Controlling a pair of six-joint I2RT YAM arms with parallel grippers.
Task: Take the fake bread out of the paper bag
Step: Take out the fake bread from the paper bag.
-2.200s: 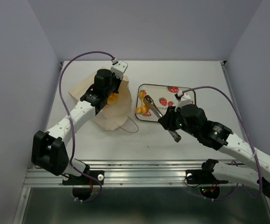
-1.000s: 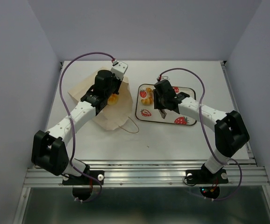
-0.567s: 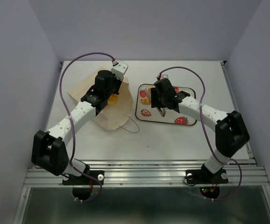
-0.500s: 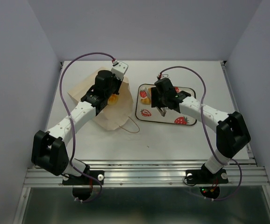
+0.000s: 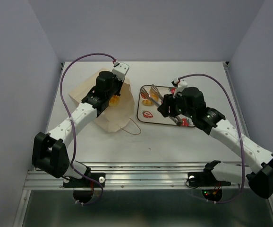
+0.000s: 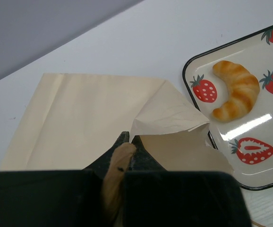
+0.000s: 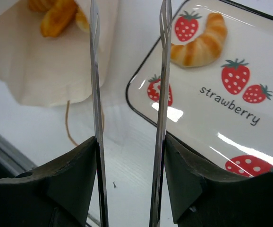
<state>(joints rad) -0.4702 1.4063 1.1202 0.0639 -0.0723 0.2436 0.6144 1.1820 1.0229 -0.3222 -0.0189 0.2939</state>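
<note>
The cream paper bag (image 5: 106,113) lies on its side left of the tray. My left gripper (image 5: 115,88) is shut on the bag's upper cord handle and holds the mouth open. Golden bread (image 5: 114,100) shows inside the mouth, and also in the right wrist view (image 7: 56,16). One croissant (image 5: 148,100) lies on the left end of the strawberry tray (image 5: 193,97); it also shows in the left wrist view (image 6: 235,90) and the right wrist view (image 7: 200,45). My right gripper (image 5: 156,92) hangs above the tray's left part, holding long metal tongs (image 7: 94,71), open and empty.
A brown cord handle (image 5: 132,128) trails from the bag onto the white table. The tray's black rim (image 7: 141,111) sits close to the bag mouth. Grey walls close in the table on three sides.
My right arm has shifted a little over the tray, and its fingers now stand apart above the tray's left end. The left gripper and bag have not moved.
</note>
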